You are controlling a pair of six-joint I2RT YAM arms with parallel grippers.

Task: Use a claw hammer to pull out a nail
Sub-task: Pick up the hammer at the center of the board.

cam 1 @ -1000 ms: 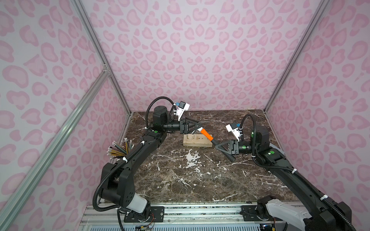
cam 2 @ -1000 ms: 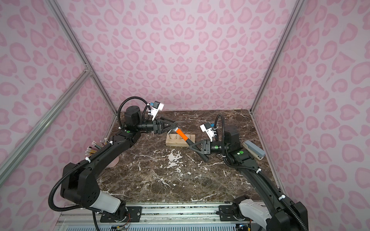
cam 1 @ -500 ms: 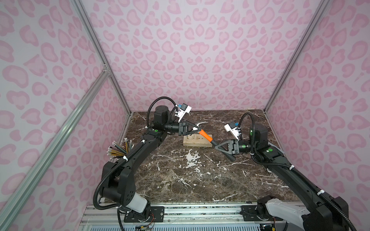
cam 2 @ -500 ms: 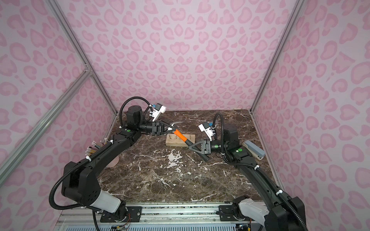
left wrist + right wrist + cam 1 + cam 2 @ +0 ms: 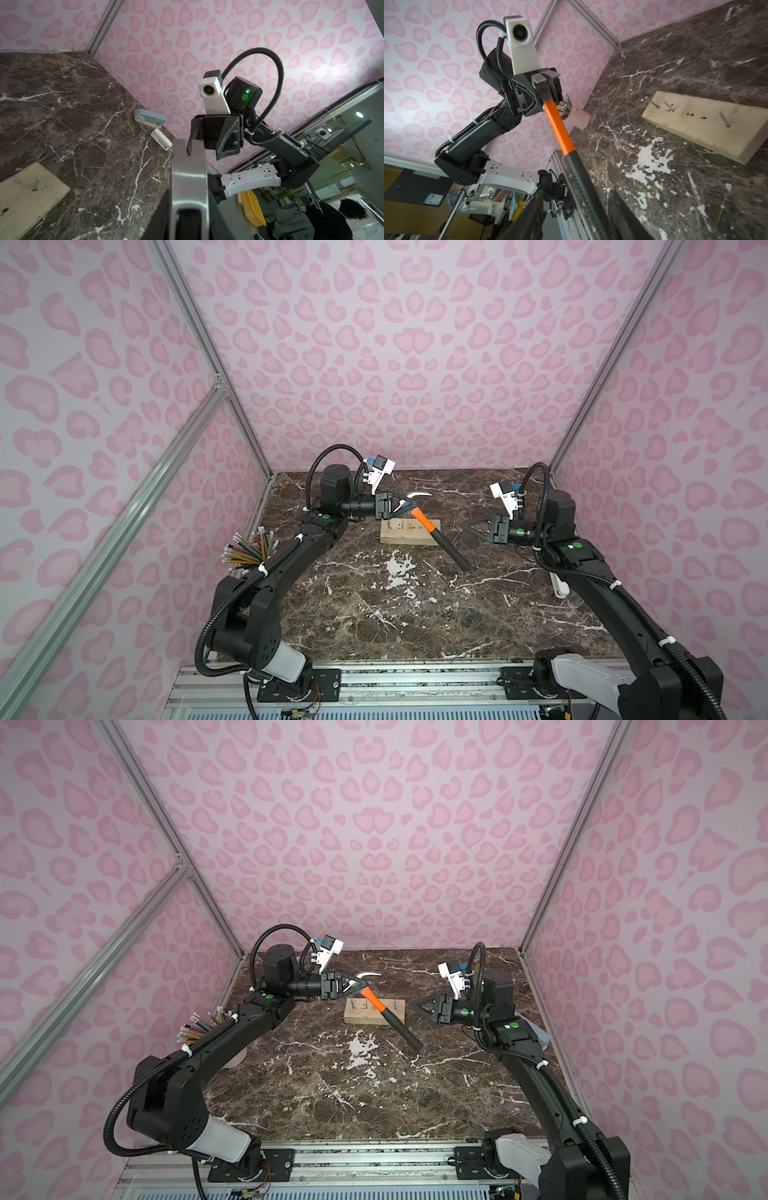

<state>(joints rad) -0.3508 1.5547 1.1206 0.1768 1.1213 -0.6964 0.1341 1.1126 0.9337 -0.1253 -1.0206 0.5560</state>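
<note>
Right wrist view gives the clearest look at the grip: the left gripper point(image 5: 544, 91) has its jaws clenched on the steel head of the claw hammer point(image 5: 560, 133), and the orange collar and black shaft slant away from it. In both top views the hammer hangs from that grip above the wood block point(image 5: 399, 537), with the curved claw pointing up and away from the block and the shaft running down across it towards the tabletop point(image 5: 374, 614). Whether the shaft's end rests on the tabletop or hangs just clear of it I cannot tell.

In a top view the right gripper point(image 5: 415, 1006) sits near the shaft's lower end but apart from it. From the left wrist view its jaws stand spread with nothing between them.

As for progress, I judge the task barely begun. The hammer is off the tabletop, but it is held by the head, which gives no leverage. At least three nails stand in the block beside some empty holes; one nail point(image 5: 723, 118) stands alone towards one end. No nail sits in the claw. Left to do: grip the shaft, turn the claw down, hook a nail head and lever it out.
</note>
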